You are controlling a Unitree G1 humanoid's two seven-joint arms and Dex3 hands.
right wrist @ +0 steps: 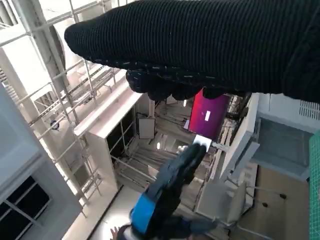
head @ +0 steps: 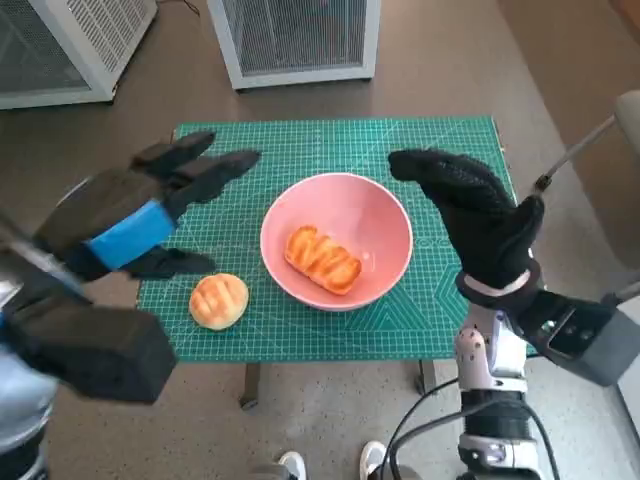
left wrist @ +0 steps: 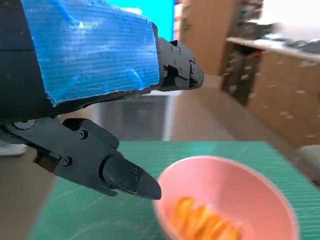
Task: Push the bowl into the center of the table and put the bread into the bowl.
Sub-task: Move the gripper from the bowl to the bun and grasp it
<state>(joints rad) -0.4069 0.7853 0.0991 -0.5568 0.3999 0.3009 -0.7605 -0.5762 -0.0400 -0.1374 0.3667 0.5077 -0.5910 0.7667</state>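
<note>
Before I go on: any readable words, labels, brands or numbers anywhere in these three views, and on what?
None can be read.
Green cutting mat: only printed grid lines and faint edge marks, too small to read.
Magenta screen in the right wrist view: a pale patch, too blurred to read.
Pink bowl, the bread roll in it, the round bun beside it, blue-taped left hand and black-gloved right hand: no text.

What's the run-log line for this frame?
bowl: mid-table, twisted bread inside | round bread: on mat, outside | left robot hand: open, raised | right robot hand: open, raised
</note>
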